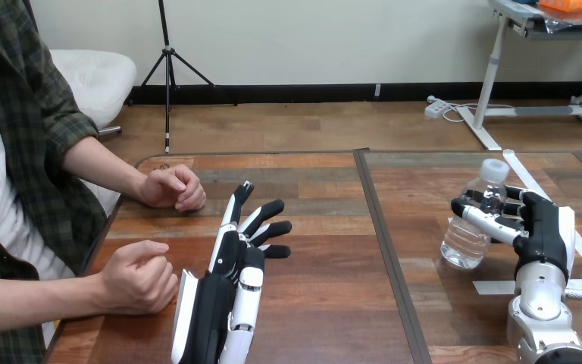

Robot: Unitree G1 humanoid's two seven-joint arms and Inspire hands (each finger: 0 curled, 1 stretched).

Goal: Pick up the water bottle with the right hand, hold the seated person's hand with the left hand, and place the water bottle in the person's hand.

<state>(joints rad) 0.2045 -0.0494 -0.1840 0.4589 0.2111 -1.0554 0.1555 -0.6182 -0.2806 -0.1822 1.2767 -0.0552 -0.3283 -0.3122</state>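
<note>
Head view. The water bottle (470, 227), clear with a white cap (494, 168), sits at 3 o'clock on the wooden table (326, 303), leaning slightly. The right hand (543, 227) is clamped on it, fingers wrapped across its upper body. The left hand (229, 254) lies at 6 o'clock with fingers straight and spread, holding nothing. At 9 o'clock the person's lower hand (138, 277) is just beside it and apart; the person's upper hand (170, 188) rests further back. Both are loosely closed.

Risks, as judged: the grip sits high on a smooth, tilted bottle, so it could slip or swing during carry. With both of the person's hands closed, there is no open palm to receive it.

Unclear: whether the bottle's base touches the table.
</note>
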